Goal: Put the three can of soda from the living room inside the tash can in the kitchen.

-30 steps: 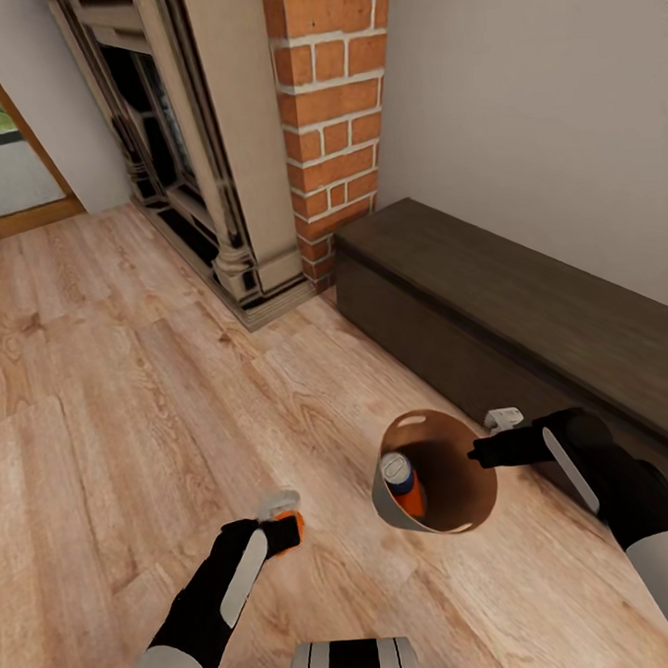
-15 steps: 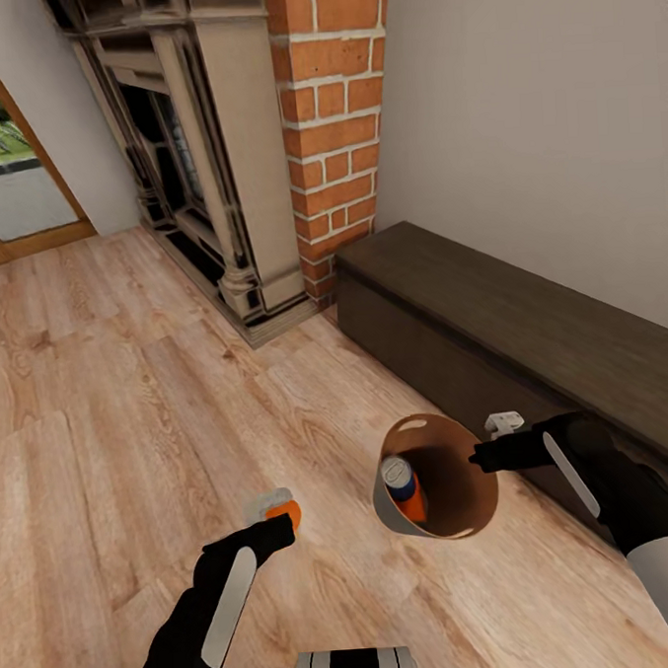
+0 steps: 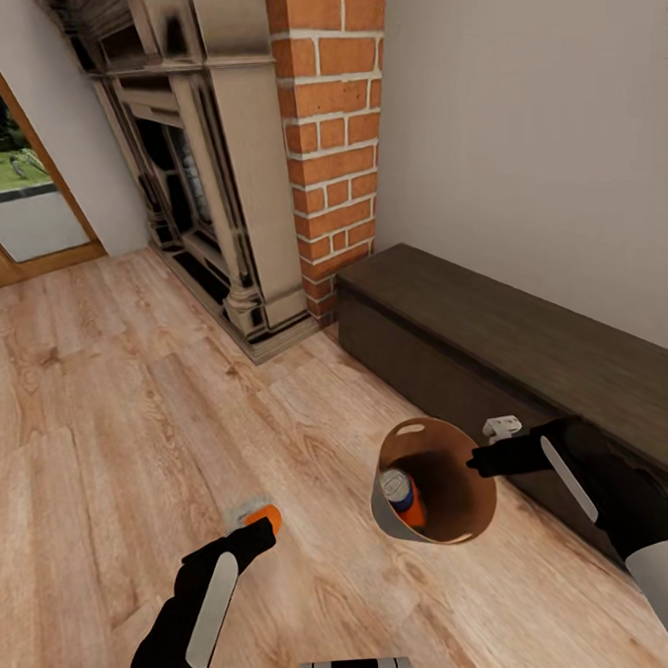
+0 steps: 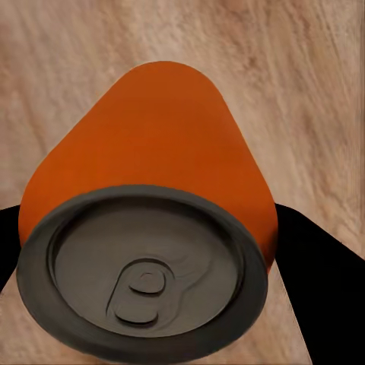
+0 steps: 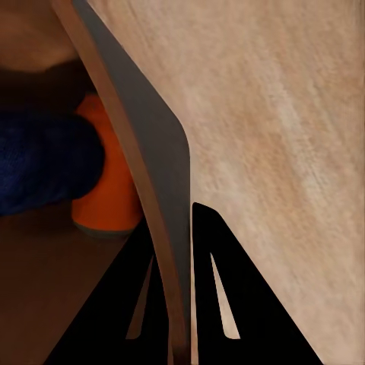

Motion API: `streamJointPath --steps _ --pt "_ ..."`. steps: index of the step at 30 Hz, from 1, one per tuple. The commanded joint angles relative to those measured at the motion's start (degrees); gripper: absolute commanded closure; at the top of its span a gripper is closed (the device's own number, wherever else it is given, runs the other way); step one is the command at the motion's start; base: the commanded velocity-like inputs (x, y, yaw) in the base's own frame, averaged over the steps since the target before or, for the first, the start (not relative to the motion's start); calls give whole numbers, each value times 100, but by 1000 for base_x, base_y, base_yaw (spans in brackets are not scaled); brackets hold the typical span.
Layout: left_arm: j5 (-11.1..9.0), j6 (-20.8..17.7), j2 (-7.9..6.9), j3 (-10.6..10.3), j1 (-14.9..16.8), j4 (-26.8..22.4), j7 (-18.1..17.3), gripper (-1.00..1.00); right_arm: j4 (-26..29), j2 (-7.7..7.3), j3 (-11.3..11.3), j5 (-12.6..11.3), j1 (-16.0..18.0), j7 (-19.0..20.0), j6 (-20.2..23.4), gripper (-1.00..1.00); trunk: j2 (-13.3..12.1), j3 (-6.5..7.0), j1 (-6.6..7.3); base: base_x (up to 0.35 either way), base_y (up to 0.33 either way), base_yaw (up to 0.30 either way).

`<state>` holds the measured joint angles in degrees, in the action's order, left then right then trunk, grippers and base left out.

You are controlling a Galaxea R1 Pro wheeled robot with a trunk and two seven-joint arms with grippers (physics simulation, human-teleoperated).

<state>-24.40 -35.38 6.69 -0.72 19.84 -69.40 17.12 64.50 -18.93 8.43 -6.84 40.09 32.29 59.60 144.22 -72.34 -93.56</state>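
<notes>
Last can sits in the left gripper [image 3: 255, 523], pail to its right, held by the other arm.

Left fingers are clamped on the orange can [image 4: 152, 205], axis roughly upright. Right gripper [image 3: 477, 458] is pinched on the trash can [image 3: 452, 485] rim, wall between its fingers [image 5: 144, 304]. Blue can [image 3: 394, 486] and second orange can [image 3: 414, 508] are already inside. Drop calls for a sideways move right, over the mouth.

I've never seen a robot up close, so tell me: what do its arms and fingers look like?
Both arms are glossy black toward the wrist, each with a long white stripe, and turn white nearer the body. The left gripper and right gripper end in dark, flat, tapering fingers with narrow slots. A small white block sits by the right wrist.
</notes>
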Motion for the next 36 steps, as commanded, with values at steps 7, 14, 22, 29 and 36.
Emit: streamJointPath --steps 7,14,22,29,36 --pt "2 126 6 48 -63 125 15 100 1 3 -2 -158 -10 51 41 100 -10 156 18 0 0 0" --pt "-212 237 -18 192 -79 175 -62 100 -15 9 13 -146 -26 44 41 100 -19 311 36 0 0 0" --pt "-895 220 -210 451 -548 -726 -113 100 -851 412 -8 363 56 -92 41 100 -30 488 57 0 0 0" --pt "-912 175 -220 452 -850 -1511 -74 100 -1018 535 -16 481 61 -100 41 100 -39 644 75 0 0 192" --pt "-940 -865 -94 282 -347 -2193 -64 100 -1383 658 -16 497 167 -122 41 100 -48 799 93 0 0 292"
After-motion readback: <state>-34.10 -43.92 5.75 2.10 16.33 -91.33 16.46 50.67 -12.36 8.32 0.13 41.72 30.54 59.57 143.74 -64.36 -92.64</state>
